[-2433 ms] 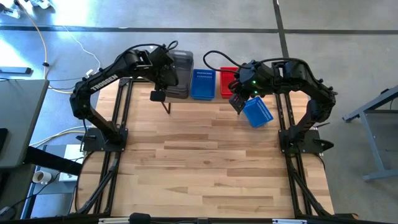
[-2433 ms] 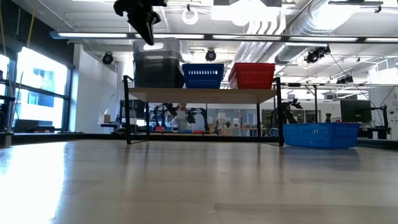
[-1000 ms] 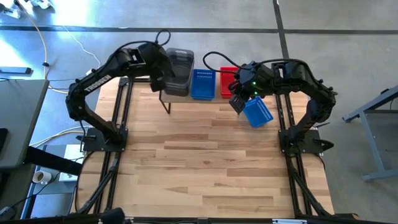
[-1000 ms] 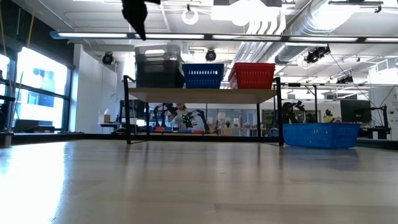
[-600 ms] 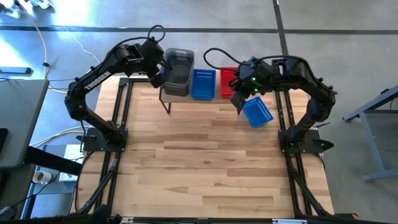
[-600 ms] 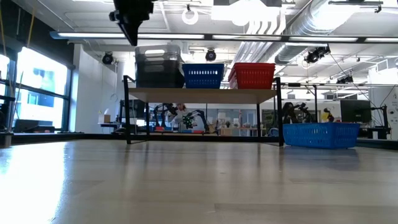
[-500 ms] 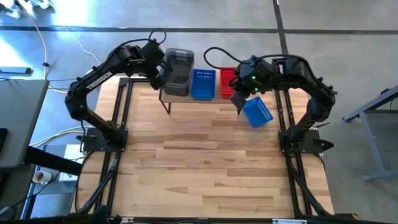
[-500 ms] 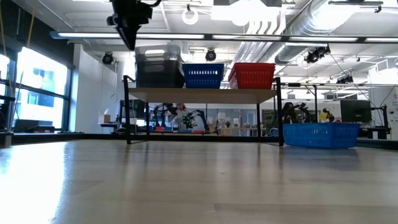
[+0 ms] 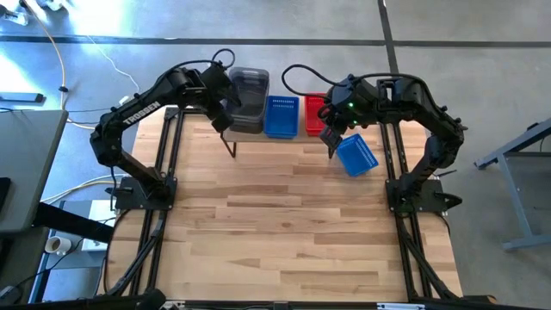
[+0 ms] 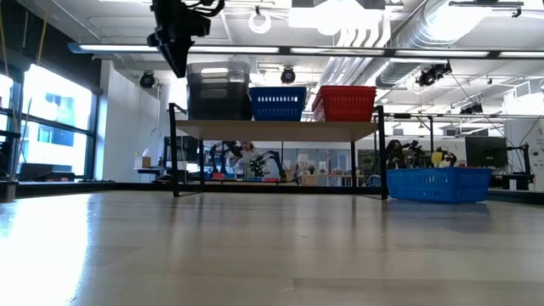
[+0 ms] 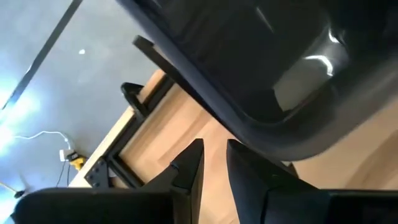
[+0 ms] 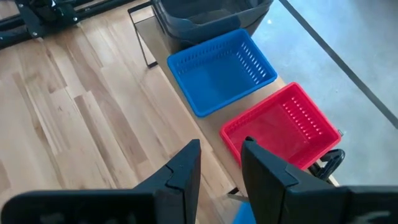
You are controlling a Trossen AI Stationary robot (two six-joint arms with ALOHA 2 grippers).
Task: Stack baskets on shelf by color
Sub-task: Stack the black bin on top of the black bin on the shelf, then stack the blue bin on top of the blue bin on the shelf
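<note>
The shelf [image 9: 303, 138] runs across the upper centre of the high view. It carries a grey stack [image 9: 247, 100], a blue stack [image 9: 281, 116] and a red stack [image 9: 315, 110]. One loose blue basket [image 9: 355, 155] rests on the tabletop [image 9: 284, 215], right of centre.

Left gripper [image 11: 211, 163]: fingers narrowly apart, empty, beside the grey stack's rim. Right gripper [image 12: 219, 163]: fingers apart, empty, above the shelf's red end.

Handling, estimated: thin mesh plastic, light, slightly flexible, smooth-sided. Grip one short rim wall, one finger inside and one outside.
</note>
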